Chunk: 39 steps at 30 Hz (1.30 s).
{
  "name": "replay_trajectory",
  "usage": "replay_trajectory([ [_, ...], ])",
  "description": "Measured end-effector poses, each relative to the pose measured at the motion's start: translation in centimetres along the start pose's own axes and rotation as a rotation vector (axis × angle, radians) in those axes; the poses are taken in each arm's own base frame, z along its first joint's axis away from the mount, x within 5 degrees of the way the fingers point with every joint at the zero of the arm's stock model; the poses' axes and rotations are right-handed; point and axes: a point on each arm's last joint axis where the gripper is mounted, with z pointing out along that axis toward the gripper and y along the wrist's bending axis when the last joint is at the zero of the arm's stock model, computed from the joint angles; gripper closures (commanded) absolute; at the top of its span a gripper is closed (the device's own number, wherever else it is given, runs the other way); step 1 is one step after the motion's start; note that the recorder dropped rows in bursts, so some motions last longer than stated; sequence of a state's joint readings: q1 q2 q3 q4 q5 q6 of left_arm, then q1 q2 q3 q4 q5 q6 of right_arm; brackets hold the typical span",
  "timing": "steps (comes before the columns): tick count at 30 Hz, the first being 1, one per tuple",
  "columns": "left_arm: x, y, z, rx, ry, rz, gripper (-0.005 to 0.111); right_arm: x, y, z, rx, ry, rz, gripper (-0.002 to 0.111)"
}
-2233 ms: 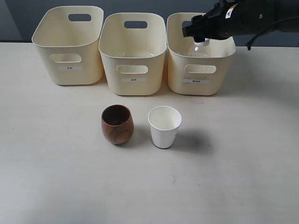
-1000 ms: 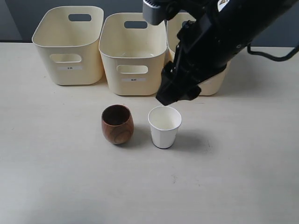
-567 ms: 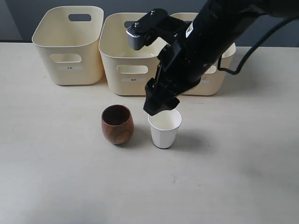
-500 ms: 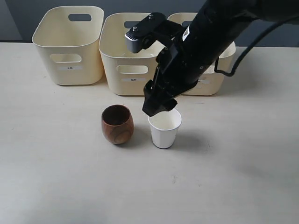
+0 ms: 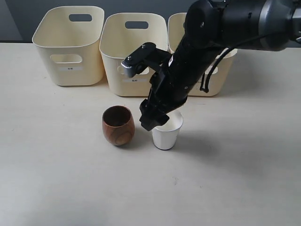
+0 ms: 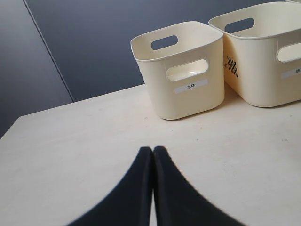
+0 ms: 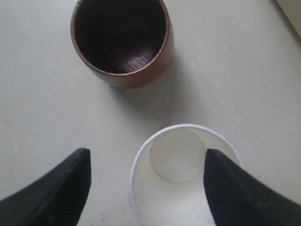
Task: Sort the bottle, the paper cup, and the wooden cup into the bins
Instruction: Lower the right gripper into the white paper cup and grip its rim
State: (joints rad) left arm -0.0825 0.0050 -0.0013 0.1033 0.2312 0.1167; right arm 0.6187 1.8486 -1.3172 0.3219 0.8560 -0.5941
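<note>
The white paper cup point(image 5: 167, 135) point(image 7: 183, 188) stands upright on the table, with the dark brown wooden cup point(image 5: 118, 125) point(image 7: 120, 42) just left of it. My right gripper point(image 5: 157, 117) point(image 7: 146, 159) hangs open over the paper cup's mouth. One of its fingers point(image 7: 61, 188) is outside the rim on the wooden cup's side, the other over the opposite rim. Three cream bins point(image 5: 70, 44) point(image 5: 134, 52) point(image 5: 221, 70) line the back. The bottle is hidden; my arm covers most of the right bin. In the left wrist view my left gripper point(image 6: 153, 149) is shut and empty above bare table.
The left wrist view shows the left bin point(image 6: 183, 70) and part of the middle bin point(image 6: 263, 52) ahead of the shut fingers. The pale table point(image 5: 235, 179) runs on in front of the cups. The left arm is outside the exterior view.
My right arm, which held the bottle over the right bin, swung out without it and came down to the paper cup. Over the last half second the gripper dropped to the cup's rim.
</note>
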Motion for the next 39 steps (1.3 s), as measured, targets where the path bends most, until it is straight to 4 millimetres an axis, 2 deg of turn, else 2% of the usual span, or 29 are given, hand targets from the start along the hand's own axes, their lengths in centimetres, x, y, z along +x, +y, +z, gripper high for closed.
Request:
replay_trajectory([
  [8, 0.0, 0.0, 0.0, 0.0, 0.0, 0.0, 0.107, 0.5, -0.7, 2.9, -0.015, 0.062, 0.01, 0.044],
  [11, 0.0, 0.0, 0.0, 0.0, 0.0, 0.0, 0.107, 0.6, -0.8, 3.1, -0.009, 0.071, 0.004, 0.049],
  [14, 0.0, 0.0, 0.0, 0.0, 0.0, 0.0, 0.107, 0.6, -0.8, 3.1, -0.008, 0.071, 0.002, 0.06],
  [15, 0.0, 0.0, 0.0, 0.0, 0.0, 0.0, 0.107, 0.6, -0.8, 3.1, -0.01, 0.073, 0.003, 0.069],
  [17, 0.0, 0.0, 0.0, 0.0, 0.0, 0.0, 0.107, 0.7, -0.7, 3.1, -0.018, 0.086, 0.003, 0.077],
  [21, 0.0, 0.0, 0.0, 0.0, 0.0, 0.0, 0.107, 1.1, -0.6, 3.6, -0.045, 0.131, 0.004, 0.086],
  [24, 0.0, 0.0, 0.0, 0.0, 0.0, 0.0, 0.107, 1.2, -0.5, 3.8, -0.051, 0.138, -0.016, 0.109],
  [39, 0.0, 0.0, 0.0, 0.0, 0.0, 0.0, 0.107, 1.2, -0.5, 3.7, -0.061, 0.149, -0.076, 0.108],
])
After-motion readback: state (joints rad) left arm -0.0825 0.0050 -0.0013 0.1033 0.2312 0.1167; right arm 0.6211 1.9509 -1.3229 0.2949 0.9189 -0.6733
